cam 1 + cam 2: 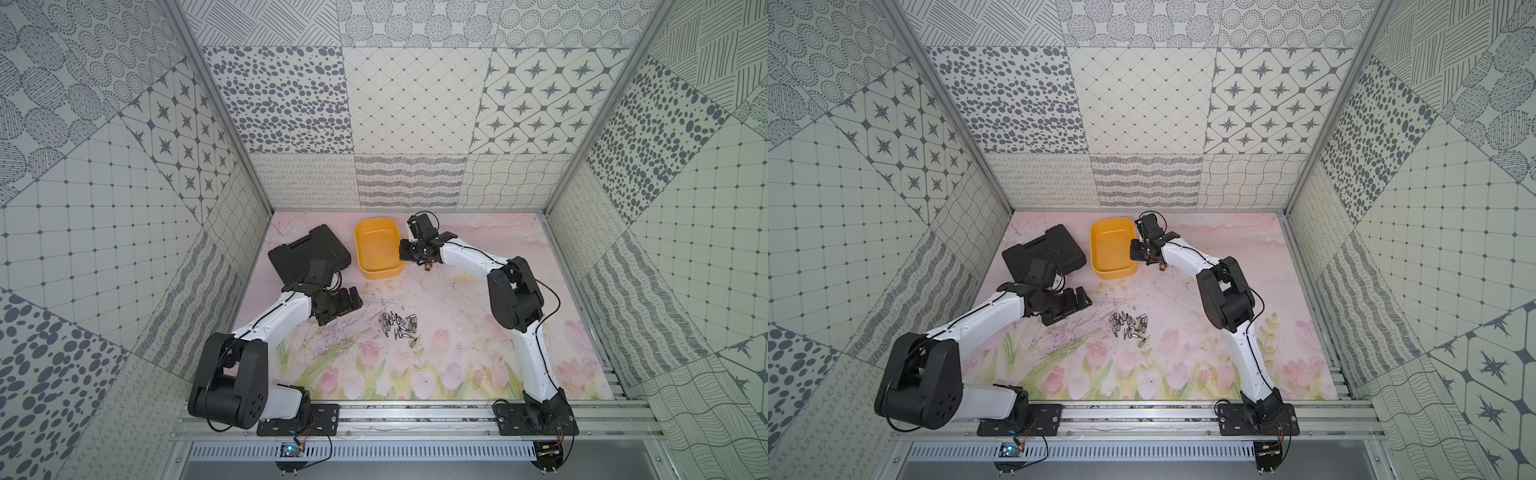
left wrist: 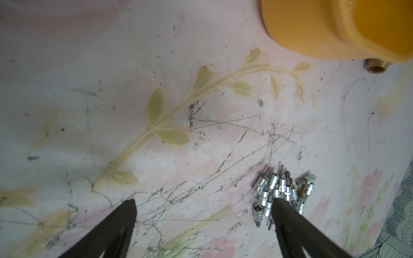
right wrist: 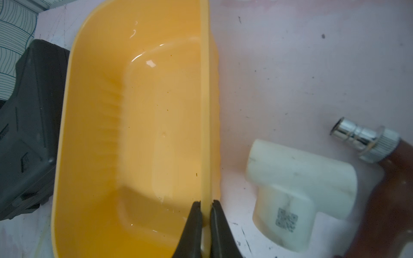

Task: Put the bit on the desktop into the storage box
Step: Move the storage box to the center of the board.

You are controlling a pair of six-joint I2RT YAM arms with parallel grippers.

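Right gripper [image 3: 206, 202]: pinched shut on the long rim of the storage box [image 3: 204, 111], one finger inside the wall, one outside.
Left gripper [image 2: 203, 201]: spread wide, nothing held, held up above the bench [image 2: 111, 67], to the left of the bits [image 2: 283, 189] with a clear gap; not touching them.
Bits, whereabouts: loose heap of bits [image 1: 397, 324] on the bench between the two arms, well apart from the box, none carried.
Bits, handling: small, hard, shiny metal; light and stiff, probably slick, quick to roll or squirt out of a pinch; not fragile.
Where to grab: across the thick socket end of one bit at the heap's outer edge, not the thin tip; tangled middle likely to drag neighbours along.
Box, handling: thin glossy plastic, light by the look; likely to slide or tip if hauled by that one edge.
Box, contents: bare floor, no bit inside as far as visible; open top, no lid.
Black tool case [image 1: 307, 253]: just beside the box, lid down by the look, contents hidden.
Strays: white tee fitting [image 3: 297, 178] and chrome-tipped fitting [image 3: 362, 138] on the bench near the gripped side, outside the box.
Progress: nothing deposited, whole heap to go.
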